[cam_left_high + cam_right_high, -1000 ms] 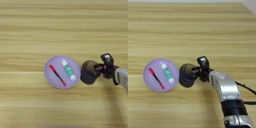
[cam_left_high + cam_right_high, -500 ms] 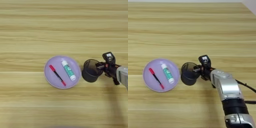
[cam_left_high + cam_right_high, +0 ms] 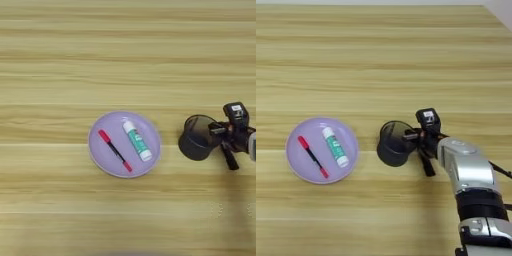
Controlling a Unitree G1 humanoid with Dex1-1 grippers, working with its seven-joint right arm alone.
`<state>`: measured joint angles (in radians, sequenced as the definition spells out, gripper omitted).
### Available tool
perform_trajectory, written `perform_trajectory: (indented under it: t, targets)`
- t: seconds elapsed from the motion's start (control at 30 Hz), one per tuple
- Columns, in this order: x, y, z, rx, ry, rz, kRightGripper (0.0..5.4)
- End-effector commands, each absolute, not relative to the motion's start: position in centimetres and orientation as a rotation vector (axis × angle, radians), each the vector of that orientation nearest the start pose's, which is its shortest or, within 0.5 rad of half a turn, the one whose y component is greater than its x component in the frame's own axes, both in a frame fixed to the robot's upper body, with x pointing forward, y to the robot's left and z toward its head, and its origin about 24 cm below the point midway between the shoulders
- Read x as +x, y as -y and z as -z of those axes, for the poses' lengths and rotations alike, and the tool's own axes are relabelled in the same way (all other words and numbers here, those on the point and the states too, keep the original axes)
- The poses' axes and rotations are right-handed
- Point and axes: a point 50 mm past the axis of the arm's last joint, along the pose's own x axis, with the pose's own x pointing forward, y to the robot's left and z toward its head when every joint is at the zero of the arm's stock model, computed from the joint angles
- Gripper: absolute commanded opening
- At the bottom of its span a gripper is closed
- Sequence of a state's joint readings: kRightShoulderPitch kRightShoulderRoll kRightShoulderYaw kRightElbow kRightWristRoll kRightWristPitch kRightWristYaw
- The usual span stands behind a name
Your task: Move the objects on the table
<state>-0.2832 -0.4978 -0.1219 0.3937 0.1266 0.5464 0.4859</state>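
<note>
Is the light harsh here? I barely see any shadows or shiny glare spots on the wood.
Left eye view: soft even light, no glare on the table; the mesh cup casts only a faint shadow. Right eye view: a mild sheen on the silver forearm, and the gripper at the cup's rim looks slightly smeared.

A round lilac plate [image 3: 104, 161] sat flat, left of centre in the left eye view. On the plate lay a thin red pen [image 3: 114, 150] with a black middle section, set diagonally, its upper end toward the plate's upper left and its lower end near the lower rim. The pen occupied the plate's left half, entirely within the rim.
</note>
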Motion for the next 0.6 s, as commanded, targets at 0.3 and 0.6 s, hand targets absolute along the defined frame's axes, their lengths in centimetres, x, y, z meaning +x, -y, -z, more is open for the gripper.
perform_trajectory:
  t: [0.3,0.6]
  targets:
    - [29.16,29.04,-4.10,-0.194,-0.586,-0.139,0.84]
    - [29.13,28.89,-4.02,-0.192,-0.588,-0.145,1.86]
